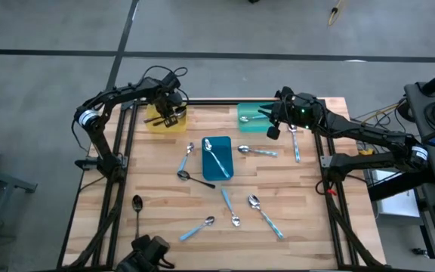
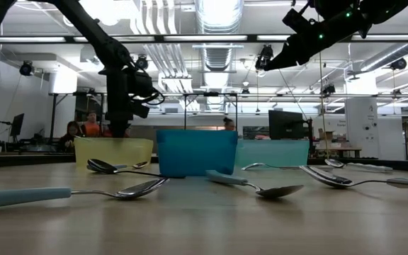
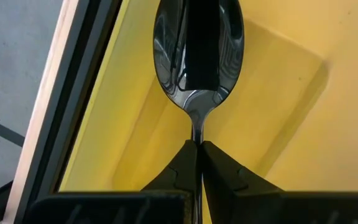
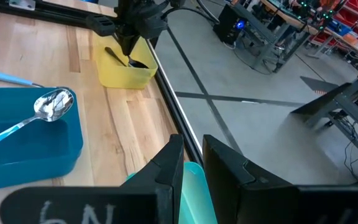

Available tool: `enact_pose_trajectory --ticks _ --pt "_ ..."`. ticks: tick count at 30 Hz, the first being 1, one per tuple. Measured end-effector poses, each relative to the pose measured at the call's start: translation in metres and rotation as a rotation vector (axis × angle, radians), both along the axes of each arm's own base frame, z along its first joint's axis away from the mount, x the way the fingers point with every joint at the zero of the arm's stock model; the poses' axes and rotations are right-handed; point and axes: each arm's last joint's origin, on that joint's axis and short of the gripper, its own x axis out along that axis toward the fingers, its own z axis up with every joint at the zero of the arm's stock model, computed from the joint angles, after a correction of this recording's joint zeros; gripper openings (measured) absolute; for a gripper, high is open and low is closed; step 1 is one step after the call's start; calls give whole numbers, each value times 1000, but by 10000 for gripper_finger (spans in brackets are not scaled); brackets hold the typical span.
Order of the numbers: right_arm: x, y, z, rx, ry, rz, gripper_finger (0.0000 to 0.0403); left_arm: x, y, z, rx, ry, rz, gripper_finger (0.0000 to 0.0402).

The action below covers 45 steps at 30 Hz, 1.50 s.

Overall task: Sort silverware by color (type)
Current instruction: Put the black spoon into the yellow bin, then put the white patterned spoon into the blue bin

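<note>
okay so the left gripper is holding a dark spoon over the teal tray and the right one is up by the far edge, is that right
Not quite. The left gripper is shut on a dark spoon, but over the yellow tray, not the teal tray; the left wrist view shows yellow under the spoon, and the high view agrees. The right gripper is indeed near the far edge.

We list two dark, slender, jointed arms with black cables looped along them. Left arm (image 1: 112, 102): white band at one joint. Right arm (image 1: 353, 132): green light just behind its gripper, white handwritten marks on the wrist housing (image 4: 73, 211); angular matte-black fingers (image 4: 166, 168).
</note>
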Motion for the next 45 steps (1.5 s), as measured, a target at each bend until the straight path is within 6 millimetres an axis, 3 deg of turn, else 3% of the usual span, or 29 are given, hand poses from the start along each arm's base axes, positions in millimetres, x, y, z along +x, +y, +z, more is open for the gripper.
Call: enact_pose_trajectory --ticks 30,45 --pt "0 0 0 5 -3 -1 52 0 0 1 1 -4 11 25" --pt "1 0 2 139 -107 -50 52 1 -15 41 49 -197 149 25"
